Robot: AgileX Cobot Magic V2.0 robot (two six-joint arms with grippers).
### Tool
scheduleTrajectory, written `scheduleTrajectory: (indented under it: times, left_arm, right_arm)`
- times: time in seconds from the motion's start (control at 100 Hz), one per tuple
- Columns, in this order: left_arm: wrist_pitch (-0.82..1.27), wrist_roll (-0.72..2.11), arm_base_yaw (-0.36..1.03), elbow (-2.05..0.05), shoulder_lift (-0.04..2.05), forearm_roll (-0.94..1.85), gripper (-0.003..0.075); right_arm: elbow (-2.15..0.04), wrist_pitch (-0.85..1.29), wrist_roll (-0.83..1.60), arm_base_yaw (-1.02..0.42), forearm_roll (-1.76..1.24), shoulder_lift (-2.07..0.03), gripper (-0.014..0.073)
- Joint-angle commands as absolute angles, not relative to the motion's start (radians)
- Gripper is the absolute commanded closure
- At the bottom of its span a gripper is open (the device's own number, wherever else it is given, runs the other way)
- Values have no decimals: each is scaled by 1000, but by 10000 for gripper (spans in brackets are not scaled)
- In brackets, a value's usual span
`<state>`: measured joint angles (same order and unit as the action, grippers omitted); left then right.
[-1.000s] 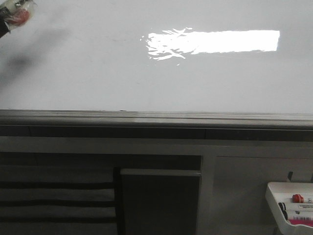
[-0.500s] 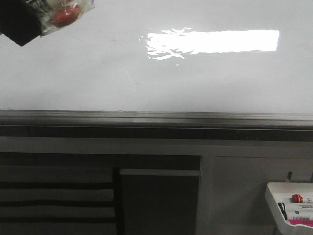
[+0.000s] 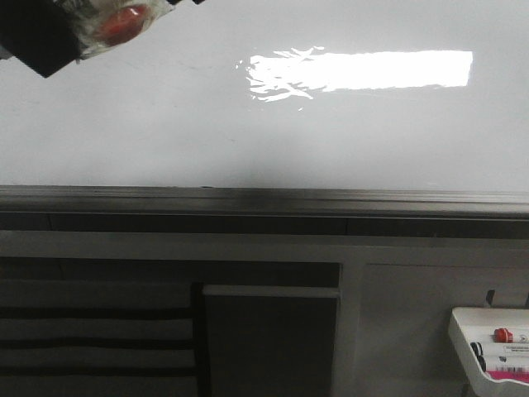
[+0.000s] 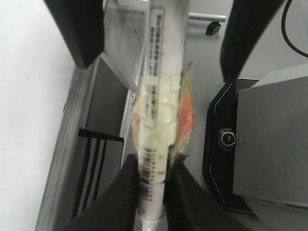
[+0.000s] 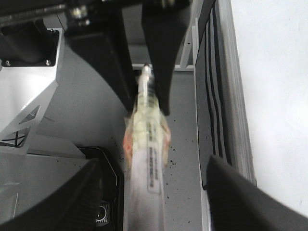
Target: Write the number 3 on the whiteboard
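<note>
While clamping the marker (image 4: 156, 96) in the left gripper (image 4: 154, 168) by the top-left of the whiteboard (image 3: 347, 141), right gripper (image 5: 154, 178) spread wide around it, got zero strokes of the number 3 down, so basically haven't started, whole digit left.

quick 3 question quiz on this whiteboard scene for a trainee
1. True or false: a 3 is already drawn on the whiteboard.
2. Which gripper clamps the marker: A left, B right, C neither?
3. Fill in: the marker tray holds a marker with a ___ cap.

Key: 1 false, no stroke shows. 2 A: the left gripper is shut on it; the right gripper stands open. 3 red.
</note>
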<state>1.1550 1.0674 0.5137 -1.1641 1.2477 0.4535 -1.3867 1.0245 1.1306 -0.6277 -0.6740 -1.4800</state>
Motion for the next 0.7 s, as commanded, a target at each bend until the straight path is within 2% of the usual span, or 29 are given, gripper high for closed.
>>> scheduleTrajectory:
  times: [0.0,0.45,0.55,0.69]
  left_arm:
    - [1123,1069,521,-1196,1221,490,739]
    - [1123,1069,521,-1196,1221,486,739]
    - [1123,1069,521,-1196,1221,486,739]
    - [1123,1069,521,-1196,1221,492,739]
  right_arm:
    - [-1424,1003,1150,-643,-705,-1453,266]
    - [-1424,1010,1152,-642,-705,-1453,571]
    - [-1424,1008,1152,-642,-705,-1453,610]
    - [-1424,1008,1152,-642,-705,-1453,615]
